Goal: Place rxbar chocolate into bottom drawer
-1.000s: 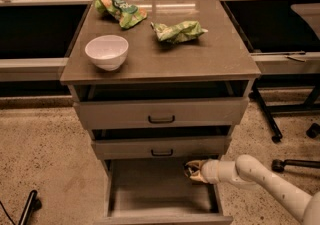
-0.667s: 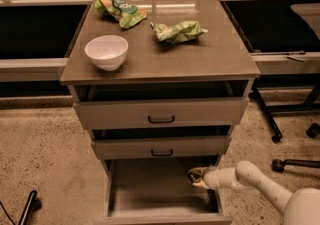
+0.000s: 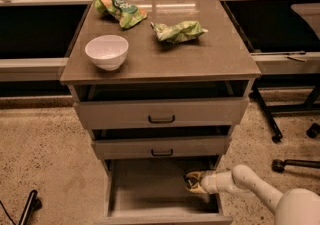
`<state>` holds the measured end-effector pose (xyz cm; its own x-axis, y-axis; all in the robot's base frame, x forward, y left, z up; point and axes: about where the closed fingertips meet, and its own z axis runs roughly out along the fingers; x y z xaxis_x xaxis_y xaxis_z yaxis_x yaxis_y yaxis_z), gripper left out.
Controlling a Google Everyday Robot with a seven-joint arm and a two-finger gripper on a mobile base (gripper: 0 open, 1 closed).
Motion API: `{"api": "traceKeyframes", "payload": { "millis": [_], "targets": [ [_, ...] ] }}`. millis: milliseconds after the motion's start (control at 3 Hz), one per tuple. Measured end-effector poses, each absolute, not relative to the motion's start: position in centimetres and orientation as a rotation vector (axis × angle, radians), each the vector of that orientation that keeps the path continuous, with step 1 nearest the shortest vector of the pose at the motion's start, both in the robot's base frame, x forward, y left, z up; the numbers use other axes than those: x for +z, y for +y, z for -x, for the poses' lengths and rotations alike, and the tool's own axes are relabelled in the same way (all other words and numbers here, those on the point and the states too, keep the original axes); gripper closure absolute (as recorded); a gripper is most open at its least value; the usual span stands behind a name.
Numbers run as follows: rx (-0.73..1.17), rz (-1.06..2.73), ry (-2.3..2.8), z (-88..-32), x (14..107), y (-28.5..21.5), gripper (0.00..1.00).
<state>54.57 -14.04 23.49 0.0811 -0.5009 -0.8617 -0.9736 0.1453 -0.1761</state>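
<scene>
- Gripper (image 3: 192, 181) low in the frame at about 5 o'clock, reaching in from the right over the side wall of the bottom drawer (image 3: 150, 191).
- Opening wide around the rxbar chocolate (image 3: 190, 184), seen only as a small dark piece between the pale fingers; wrapper lettering too small to read.
- Bar and gripper in the drawer's 3 o'clock region, near the right wall, under the front edge of the middle drawer (image 3: 161, 147); whether the bar touches the drawer floor cannot be told.
- White arm (image 3: 250, 183) running away from the gripper toward 4 o'clock, ending in a rounded white segment at the frame's corner.
- Bottom drawer pulled out farthest of the three, plain grey floor bare to the left of the gripper.
- Middle drawer open slightly, top drawer (image 3: 161, 113) open slightly as well, each with a dark handle at its centre.
- On the cabinet top (image 3: 210, 59): white bowl (image 3: 106, 51) at 9 o'clock, one green snack bag (image 3: 120, 11) at 11 o'clock, second green bag (image 3: 178, 31) near 1 o'clock, well apart from the bowl.
- Speckled floor (image 3: 45, 159) around the cabinet; dark chair legs with casters (image 3: 277, 138) at 3 o'clock of the frame.
</scene>
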Motion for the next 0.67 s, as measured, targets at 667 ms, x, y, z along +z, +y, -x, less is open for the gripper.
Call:
{"api": "traceKeyframes", "payload": {
  "millis": [667],
  "targets": [
    [0.68, 1.48, 1.546, -54.56, 23.48, -14.03, 0.0]
  ]
}}
